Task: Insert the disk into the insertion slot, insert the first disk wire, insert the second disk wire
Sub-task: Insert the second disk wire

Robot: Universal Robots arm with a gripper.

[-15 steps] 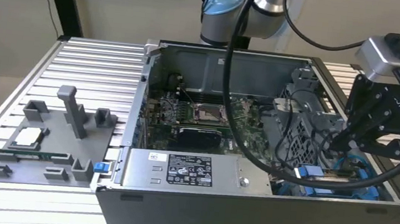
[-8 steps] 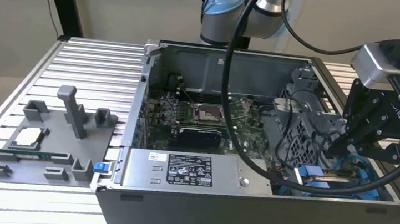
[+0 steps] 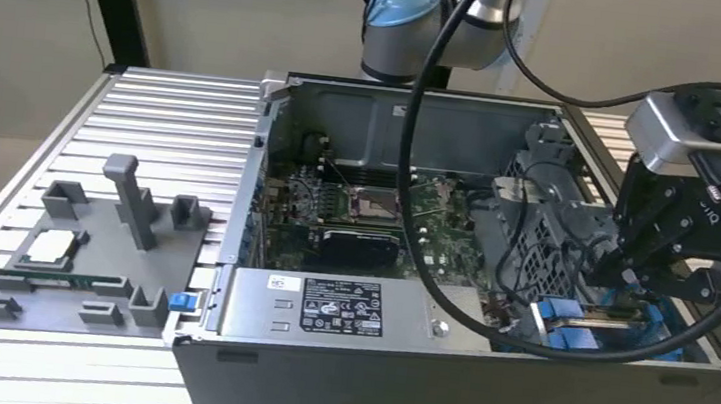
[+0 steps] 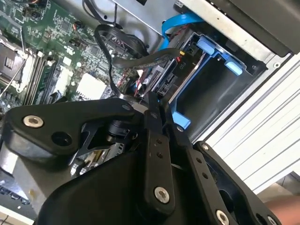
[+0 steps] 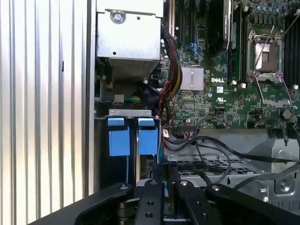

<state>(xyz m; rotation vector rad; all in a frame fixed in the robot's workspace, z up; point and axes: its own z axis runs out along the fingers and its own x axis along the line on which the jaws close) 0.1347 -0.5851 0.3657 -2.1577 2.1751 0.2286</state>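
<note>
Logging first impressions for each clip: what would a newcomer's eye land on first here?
The open computer case dominates the slatted metal table, its green motherboard exposed in the middle. At the exterior view's right, the black end effector reaches down into the case's corner, just above the bright blue drive frames. A grey fixture tray with upright pegs sits on the table at the exterior view's left.

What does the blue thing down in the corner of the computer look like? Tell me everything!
That is the disk's bright blue plastic frame, sitting low in the open computer case, in the corner beside the grey power box. Two blue tabs stick up side by side. The gripper hovers right above it, with black cables draped nearby.
</note>
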